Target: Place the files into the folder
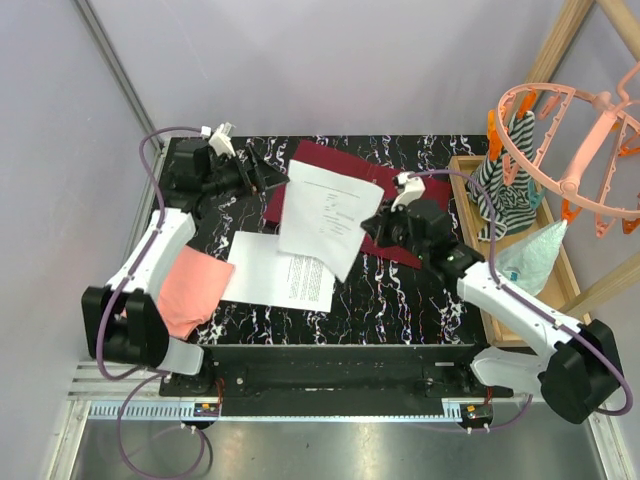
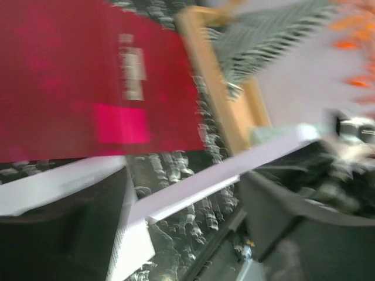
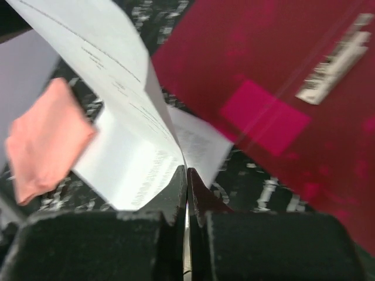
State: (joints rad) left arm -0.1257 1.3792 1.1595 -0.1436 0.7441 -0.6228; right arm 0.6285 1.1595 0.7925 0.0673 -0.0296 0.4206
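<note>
One white file sheet [image 1: 325, 215] hangs lifted and curved above the table, its lower right edge pinched in my shut right gripper [image 1: 375, 222]. In the right wrist view the jaws [image 3: 186, 171] meet on that sheet [image 3: 111, 88]. My left gripper [image 1: 275, 180] is open at the sheet's upper left corner. The sheet's edge [image 2: 222, 175] is just beyond the spread fingers of this gripper [image 2: 181, 216]. Another file sheet [image 1: 280, 275] lies flat on the table. The dark red folder [image 1: 330, 160] lies behind, partly covered by the lifted sheet, its barcode label [image 3: 334, 58] showing.
A pink folded cloth [image 1: 193, 290] lies at the left, against the left arm. A wooden tray [image 1: 470, 200] at the table's right edge holds a striped cloth [image 1: 510, 195] and a teal bag [image 1: 530, 255]. An orange hanger rack [image 1: 570, 130] overhangs it.
</note>
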